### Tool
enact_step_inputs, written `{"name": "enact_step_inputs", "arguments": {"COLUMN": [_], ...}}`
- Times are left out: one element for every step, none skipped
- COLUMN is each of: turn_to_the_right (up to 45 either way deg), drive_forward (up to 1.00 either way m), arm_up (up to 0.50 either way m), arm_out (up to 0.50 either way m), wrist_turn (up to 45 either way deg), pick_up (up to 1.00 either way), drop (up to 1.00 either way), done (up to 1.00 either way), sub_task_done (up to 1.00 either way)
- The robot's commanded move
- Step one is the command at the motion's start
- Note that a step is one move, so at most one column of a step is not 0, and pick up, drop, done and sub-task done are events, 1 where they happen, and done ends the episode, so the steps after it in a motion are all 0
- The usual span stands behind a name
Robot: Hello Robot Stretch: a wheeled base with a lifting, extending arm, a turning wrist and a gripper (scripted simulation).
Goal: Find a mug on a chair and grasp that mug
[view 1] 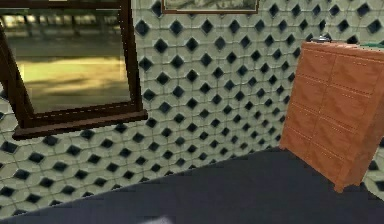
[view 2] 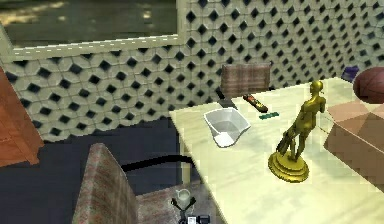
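Gold slender thing (view 2: 183, 187) stands upright on table (view 2: 108, 188).

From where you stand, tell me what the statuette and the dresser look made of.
Statuette: likely polished brass or gilded metal, gold colour with bright highlights. Dresser: apparently wood, matte orange-brown panelled fronts.

Chair (view 2: 246, 77) behind gold statue (view 2: 297, 135): seat hidden by table (view 2: 240, 170) | dark bits (view 2: 256, 103) left of statue: we cannot identify them | box (view 2: 355, 140) right of statue: cut off
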Motion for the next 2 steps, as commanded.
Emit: {"name": "enact_step_inputs", "arguments": {"turn_to_the_right": [0.0, 0.0], "drive_forward": [0.0, 0.0], "arm_up": [0.0, 0.1], "arm_out": [0.0, 0.0], "wrist_turn": [0.0, 0.0], "pick_up": [1.0, 0.0], "drop": [0.0, 0.0], "done": [0.0, 0.0], "sub_task_done": [0.0, 0.0]}}
